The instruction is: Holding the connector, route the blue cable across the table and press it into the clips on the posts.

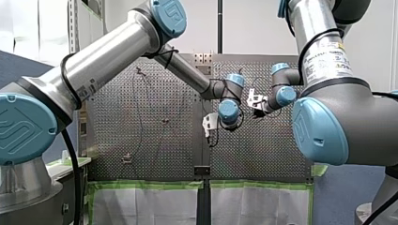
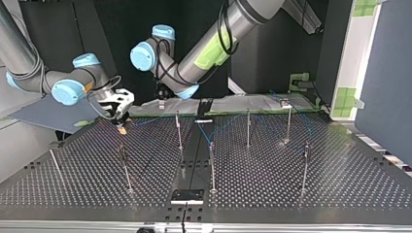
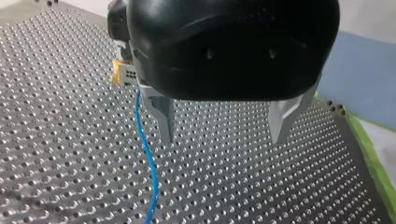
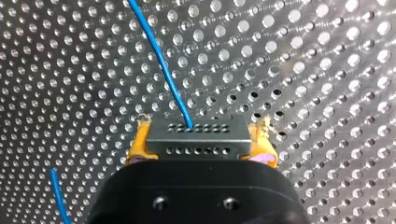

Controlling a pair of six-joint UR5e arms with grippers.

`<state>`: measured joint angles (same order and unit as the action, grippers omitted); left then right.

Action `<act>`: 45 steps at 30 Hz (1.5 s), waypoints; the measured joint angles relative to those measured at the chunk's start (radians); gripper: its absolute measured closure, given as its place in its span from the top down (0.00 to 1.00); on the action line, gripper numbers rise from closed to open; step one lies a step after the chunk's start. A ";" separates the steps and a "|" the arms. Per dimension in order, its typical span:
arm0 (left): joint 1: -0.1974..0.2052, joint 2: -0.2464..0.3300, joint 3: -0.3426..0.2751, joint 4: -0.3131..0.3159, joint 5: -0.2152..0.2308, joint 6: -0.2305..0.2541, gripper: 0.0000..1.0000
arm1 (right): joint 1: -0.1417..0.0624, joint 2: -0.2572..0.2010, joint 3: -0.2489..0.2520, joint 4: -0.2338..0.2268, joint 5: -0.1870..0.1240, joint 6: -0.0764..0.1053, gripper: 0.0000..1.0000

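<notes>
The blue cable comes out of the grey connector. My right gripper clamps this connector between its yellow pads, low over the table at the top view's far left. The cable runs right among the posts. My left gripper hangs near, with its metal fingers apart and empty.

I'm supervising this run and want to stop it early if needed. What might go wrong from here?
1. My right gripper holds the connector between yellow pads; tension in the thin cable may twist it loose.
2. My left gripper is open, with the cable beside one finger, not between the two, so closing may miss it.
3. Slack cable winds among the posts and may snag.
</notes>
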<state>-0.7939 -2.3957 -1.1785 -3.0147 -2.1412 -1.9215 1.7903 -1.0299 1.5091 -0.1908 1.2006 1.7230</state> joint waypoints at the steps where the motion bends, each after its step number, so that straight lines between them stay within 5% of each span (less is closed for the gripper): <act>1: 0.001 -0.009 0.008 0.003 -0.003 0.000 1.00 | 0.001 0.000 0.000 0.000 -0.001 0.000 0.00; 15: -0.003 -0.045 0.134 0.033 -0.050 -0.005 1.00 | 0.001 0.001 0.001 0.002 -0.002 0.003 0.00; 23: 0.014 -0.065 0.162 0.073 -0.023 -0.006 1.00 | 0.003 0.000 0.001 0.002 -0.002 0.000 0.00; 40: 0.017 -0.205 0.298 -0.023 -0.043 -0.004 1.00 | -0.004 0.000 0.000 0.002 -0.003 -0.003 0.00; 42: 0.013 -0.214 0.316 -0.024 -0.053 0.000 0.69 | -0.004 0.000 0.000 0.003 -0.003 -0.003 0.00; 43: 0.011 -0.216 0.324 -0.023 -0.057 0.002 0.69 | -0.004 0.000 0.000 0.003 -0.003 -0.003 0.00; 45: 0.009 -0.219 0.343 -0.019 -0.063 0.006 0.30 | -0.004 0.000 0.000 0.003 -0.004 -0.003 0.00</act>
<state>-0.7853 -2.6143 -0.8360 -3.0341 -2.2039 -1.9156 1.7862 -1.0303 1.5091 -0.1877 1.1969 1.7199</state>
